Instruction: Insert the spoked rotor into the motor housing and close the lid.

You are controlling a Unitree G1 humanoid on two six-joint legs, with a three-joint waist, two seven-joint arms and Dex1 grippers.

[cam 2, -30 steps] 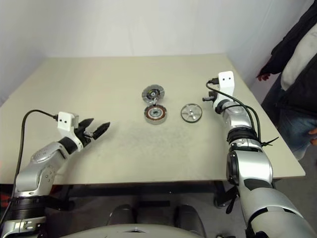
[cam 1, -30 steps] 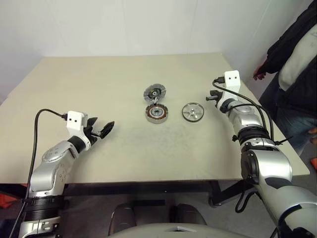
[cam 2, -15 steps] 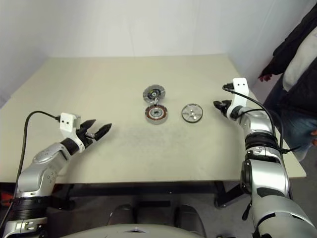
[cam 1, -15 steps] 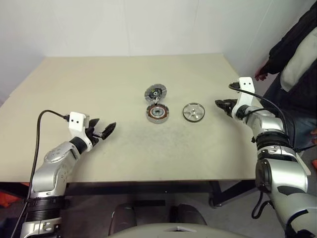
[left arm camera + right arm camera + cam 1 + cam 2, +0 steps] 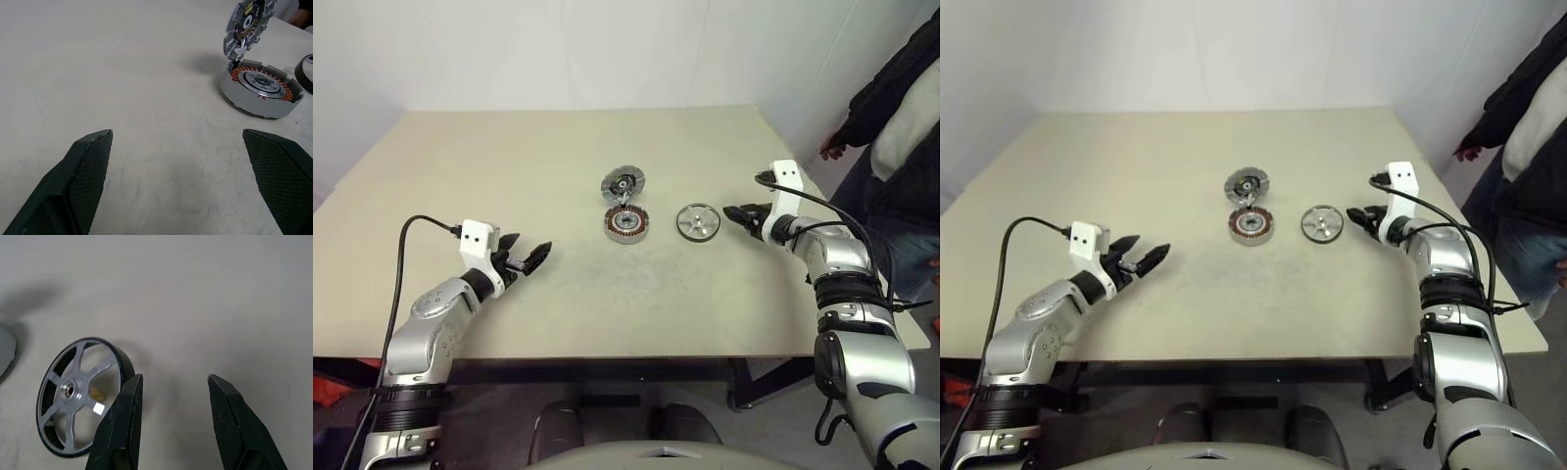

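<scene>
Both grippers empty, rotor flat on tabletop beside housing

Left gripper (image 5: 527, 260) sits nearest, by the near-left part of the tabletop (image 5: 509, 157), fingers spread wide with nothing between them, tips aimed toward the parts at mid-table. Well apart from all three parts

Right gripper (image 5: 736, 214) is further in, near the right edge of the tabletop, fingers parted with a clear gap and nothing in it. Tips point at the spoked rotor (image 5: 696, 221) and sit just beside its rim; in the right wrist view one finger (image 5: 124, 423) overlaps the rim's edge, cannot tell whether it touches

Spoked rotor lies flat on the tabletop at mid-depth, right of centre, spokes and hub (image 5: 68, 390) facing up. Not in the housing

Motor housing (image 5: 626, 224) stands upright just left of the rotor, a small gap between them, open side up, copper coil ring (image 5: 260, 84) visible inside, nothing sitting in it

Lid (image 5: 623, 183) is just behind the housing toward the far edge, tilted up on its edge rather than flat, ribbed face with dark centre toward the camera; in the left wrist view its lower edge (image 5: 238, 49) meets the housing's back rim

Person (image 5: 901, 127) in dark jacket stands past the right edge of the tabletop, hand (image 5: 829, 148) near the far-right corner, off the table
</scene>
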